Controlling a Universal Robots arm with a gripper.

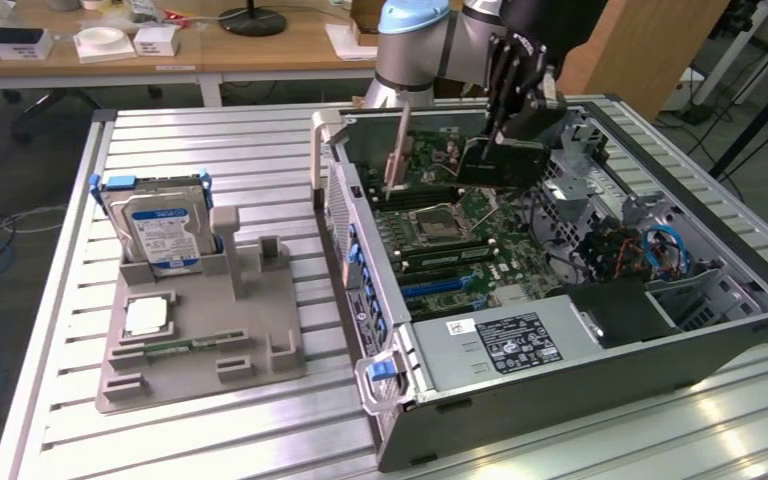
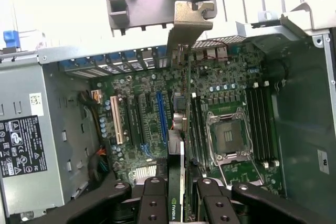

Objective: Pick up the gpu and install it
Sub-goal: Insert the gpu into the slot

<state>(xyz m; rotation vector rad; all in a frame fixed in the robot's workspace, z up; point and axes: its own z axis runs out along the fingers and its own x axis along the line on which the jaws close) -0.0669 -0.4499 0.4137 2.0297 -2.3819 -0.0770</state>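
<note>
- The gripper [image 1: 502, 140] pinches the gpu [image 1: 504, 165] by its upper edge, one finger [image 2: 152, 203] pressed against each face of the card
- The gpu hangs edge-down over the open computer case [image 1: 704, 340], above the motherboard [image 1: 484, 245] and apart from it
- Its pale metal bracket [image 2: 190, 22] leads towards the rear wall [image 2: 105, 56] of the case, where the row of blue tabs sits
- In the wrist view the card's edge runs just beside the blue slot [image 2: 163, 111], between that slot and the CPU socket [image 2: 228, 135]; which slot it hangs over I cannot tell
- The step in hand looks like lining the card up over its slot, so the task seems about half done: picked up, not yet seated
- To do it well, I would hold the card upright and parallel to the slot along its whole length, not just at one end
- The bracket's foot has to drop between the board's edge and the rear wall, so that end deserves the closest watch
- The grip is narrow and sits at one edge; a sideways nudge could twist the card between the fingers, so slow, straight motion suits best
- The hard drive [image 1: 164, 230] stands in its grey holder [image 1: 197, 340] at the exterior view's left, well apart from the work
</note>
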